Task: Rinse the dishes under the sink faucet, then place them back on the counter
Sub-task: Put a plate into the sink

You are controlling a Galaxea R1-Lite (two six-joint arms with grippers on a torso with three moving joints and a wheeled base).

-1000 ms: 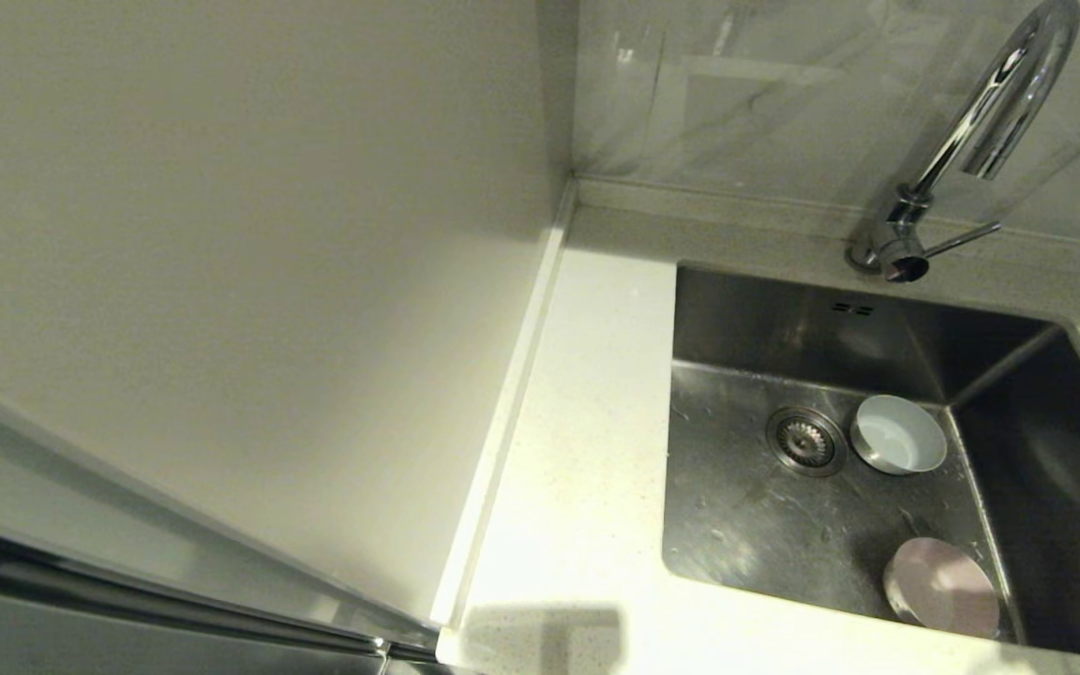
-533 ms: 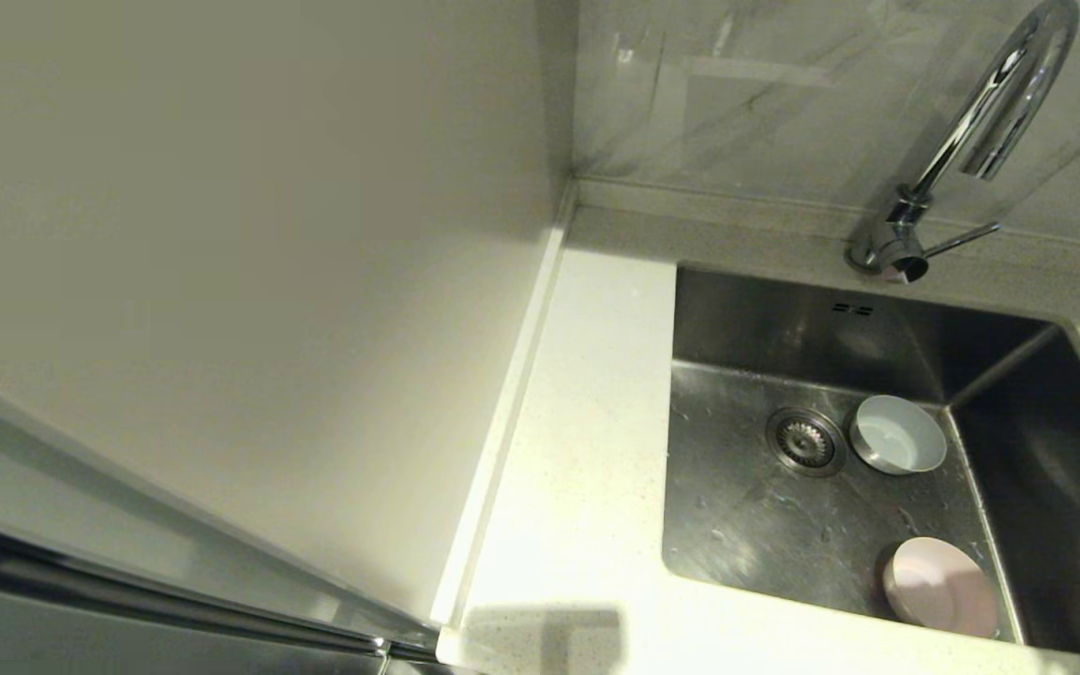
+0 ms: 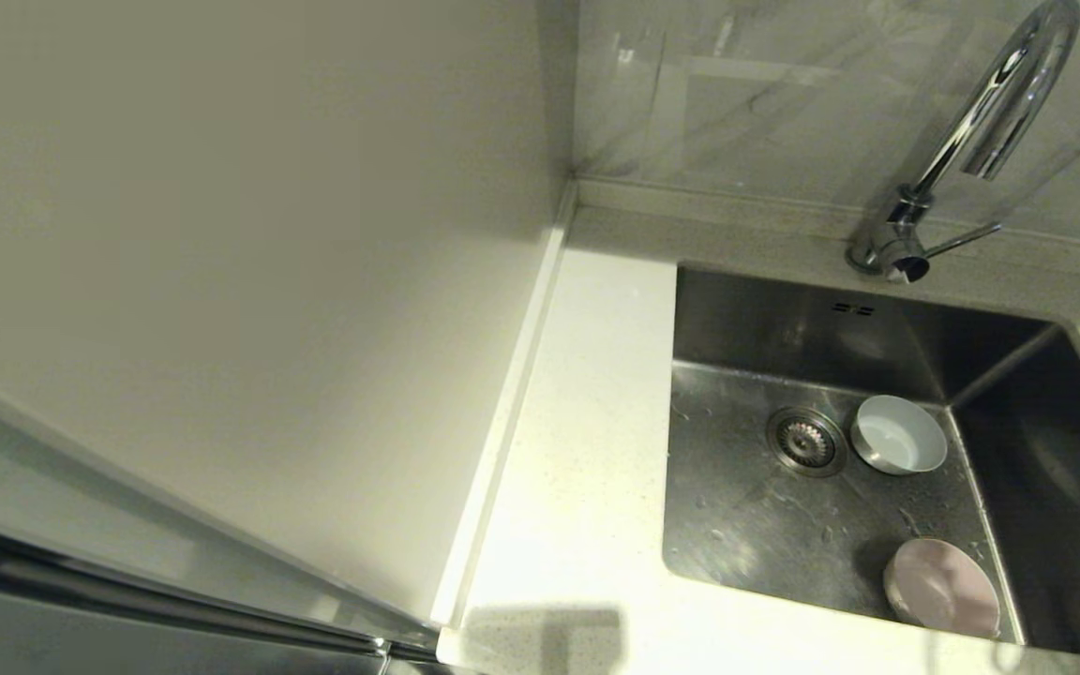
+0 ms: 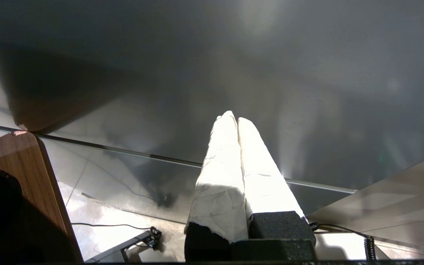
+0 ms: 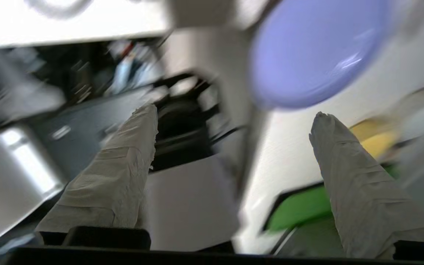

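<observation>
Right gripper point(image 5: 234, 114), seen only in its wrist view: wrapped white fingers point(image 5: 116, 176) spread wide, holding nothing, touching nothing. Just beyond its tips sits the flat round lavender plate point(image 5: 315, 51), blurred and cut off at the frame edge, on a white surface; can't tell if that's the counter. A green and yellow patch near one finger is too smeared to name. Left gripper point(image 4: 234, 119), also only in its wrist view: white-wrapped fingers pressed together w/ no gap, gripping nothing, in front of a dark glossy panel point(image 4: 307, 73). Head view shows neither arm. Nearest is the smooth white speckled stone counter point(image 3: 587, 450) w/ its low raised edge strip at 9 o'clock. In the rectangular brushed steel sink point(image 3: 756, 506), wet w/ droplets, the small round pale pink bowl point(image 3: 941, 588) lies at 5 o'clock on the basin floor. The plain white bowl point(image 3: 898, 434) sits just beside the round metal drain strainer point(image 3: 804, 441), at its 3 o'clock. Farthest, at 1 o'clock, the shiny chrome gooseneck faucet point(image 3: 981, 122), arch top cut off.
</observation>
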